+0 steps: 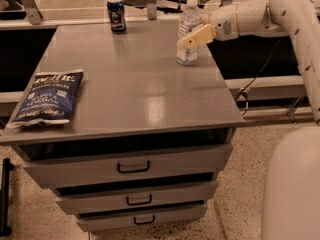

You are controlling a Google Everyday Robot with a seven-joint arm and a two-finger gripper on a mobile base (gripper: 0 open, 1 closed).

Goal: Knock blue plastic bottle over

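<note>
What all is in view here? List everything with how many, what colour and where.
blue plastic bottle: one, clear with white cap, upright at the tabletop's far right.
drink can: one, dark blue, upright at the far edge, left of the bottle.
chip bag: one, dark blue, flat at the near left edge.
cabinet: one, grey, centre, bearing all three.
drawers: three, grey with dark handles, stacked in the cabinet's front.
arm: one, white, reaching in from the right.
end effector: one, pale yellow, at the bottle's mid height, overlapping it in this view.
</note>
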